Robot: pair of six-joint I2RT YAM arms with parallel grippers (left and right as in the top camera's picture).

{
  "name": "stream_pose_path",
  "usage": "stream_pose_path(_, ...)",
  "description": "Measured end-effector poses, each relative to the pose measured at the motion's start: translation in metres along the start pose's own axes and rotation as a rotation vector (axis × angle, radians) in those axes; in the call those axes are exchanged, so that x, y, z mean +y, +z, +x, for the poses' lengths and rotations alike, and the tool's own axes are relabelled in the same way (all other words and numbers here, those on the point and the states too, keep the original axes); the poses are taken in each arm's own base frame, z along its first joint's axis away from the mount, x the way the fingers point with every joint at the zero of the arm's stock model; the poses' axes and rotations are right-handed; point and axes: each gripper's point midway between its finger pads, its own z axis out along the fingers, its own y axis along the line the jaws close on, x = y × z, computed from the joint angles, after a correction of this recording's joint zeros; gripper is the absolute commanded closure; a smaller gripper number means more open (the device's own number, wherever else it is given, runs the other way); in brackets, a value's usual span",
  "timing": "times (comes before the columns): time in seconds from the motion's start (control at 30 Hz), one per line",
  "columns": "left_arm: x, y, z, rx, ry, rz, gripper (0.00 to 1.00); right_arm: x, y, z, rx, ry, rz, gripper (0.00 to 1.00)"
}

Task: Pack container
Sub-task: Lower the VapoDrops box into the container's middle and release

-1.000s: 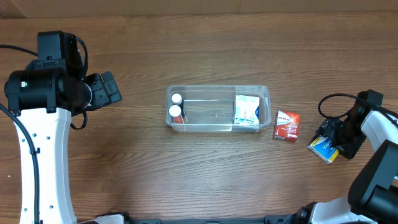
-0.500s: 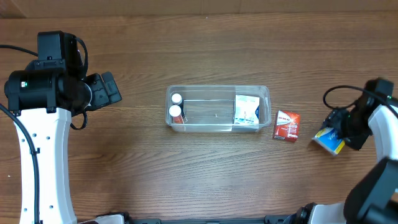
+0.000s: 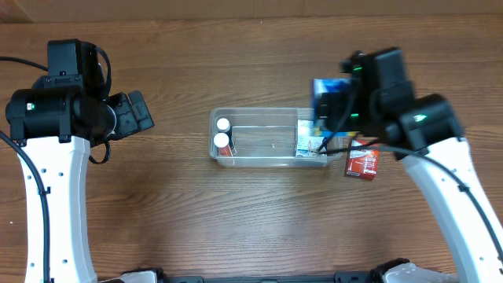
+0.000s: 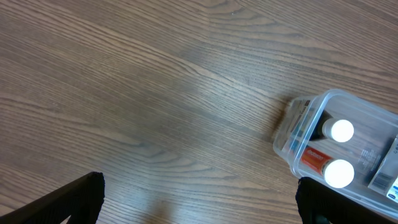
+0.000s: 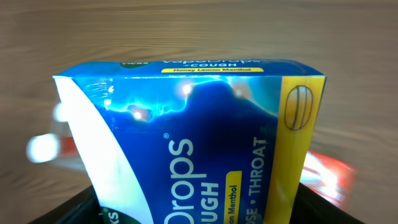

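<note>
The clear plastic container (image 3: 271, 161) lies mid-table, holding two white-capped bottles (image 3: 222, 141) at its left end and a white and blue box (image 3: 309, 140) at its right end. Its left end with the bottles also shows in the left wrist view (image 4: 311, 118). My right gripper (image 3: 334, 106) is shut on a blue and yellow cough drops box (image 3: 328, 88), held above the container's right end; the box fills the right wrist view (image 5: 193, 143). My left gripper (image 4: 199, 199) is open and empty, above bare table left of the container.
A red box (image 3: 363, 161) lies on the table just right of the container, partly under my right arm. The left arm body (image 3: 63, 110) stands at the far left.
My right arm has swung from the far right edge leftward and up, carrying the cough drops box over the container's right end. The left arm has not moved.
</note>
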Motion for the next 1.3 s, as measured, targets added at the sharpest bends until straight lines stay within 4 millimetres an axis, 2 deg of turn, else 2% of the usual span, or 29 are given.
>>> stream_pose_path(0.1, 0.000, 0.000, 0.000, 0.000, 0.000, 0.000, 0.00, 0.035, 0.018, 0.007, 0.030, -0.028, -0.051, 0.24)
stream_pose_path(0.17, 0.000, 0.000, 0.000, 0.000, 0.000, 0.000, 0.00, 0.041, 0.037, 0.013, 0.077, -0.016, -0.042, 0.24)
stream_pose_path(0.33, 0.000, 0.000, 0.000, 0.000, 0.000, 0.000, 0.00, 0.033, 0.103, 0.038, 0.245, 0.042, 0.037, 0.23)
stream_pose_path(0.47, 0.000, 0.000, 0.000, 0.000, 0.000, 0.000, 0.00, 0.027, 0.132, 0.054, 0.327, 0.068, 0.080, 0.23)
stream_pose_path(0.63, 0.000, 0.000, 0.000, 0.000, 0.000, 0.000, 0.00, 0.026, 0.137, 0.056, 0.333, 0.080, 0.086, 0.20)
stream_pose_path(1.23, 0.000, 0.000, 0.000, 0.001, 0.000, 0.000, 0.00, 0.027, 0.137, 0.056, 0.333, 0.081, 0.085, 0.18)
stream_pose_path(1.3, 0.000, 0.000, 0.000, 0.000, 0.000, 0.000, 0.00, 0.026, 0.137, 0.056, 0.334, 0.082, 0.085, 0.14)
